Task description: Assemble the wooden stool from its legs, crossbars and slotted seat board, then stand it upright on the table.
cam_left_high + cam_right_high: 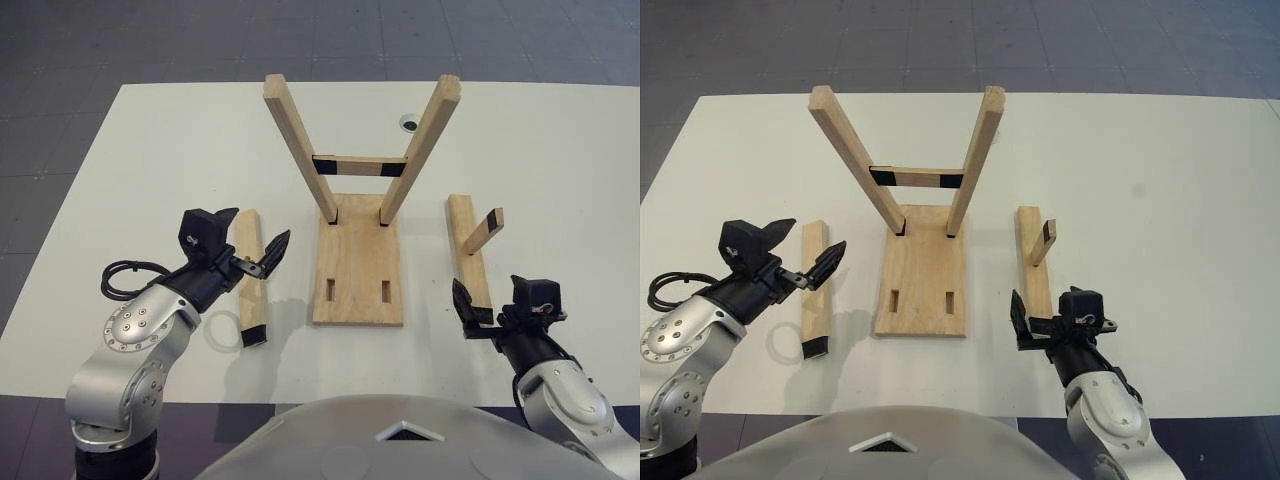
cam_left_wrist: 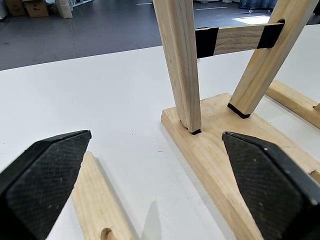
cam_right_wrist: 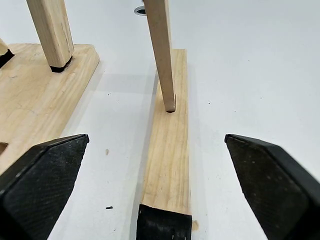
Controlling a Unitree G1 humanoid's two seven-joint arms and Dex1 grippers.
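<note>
Two legs (image 1: 300, 140), joined by crossbar (image 1: 360, 166), standing in far slots of seat board (image 1: 357, 290), lying flat on table (image 1: 150, 150); near slots (image 1: 331, 290) waiting empty. Left gripper (image 2: 156, 134) hovering over loose left leg (image 1: 253, 310), right gripper (image 3: 156, 140) over right leg (image 1: 474, 275); fingers gaping wide, holding nothing. Second-pair step, judging; next calling for closing on each.

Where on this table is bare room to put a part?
Bare: far-left of the table, beyond the left loose leg; right edge, past the right loose leg. Crowded: beside the seat board, near left gripper and right gripper.
</note>
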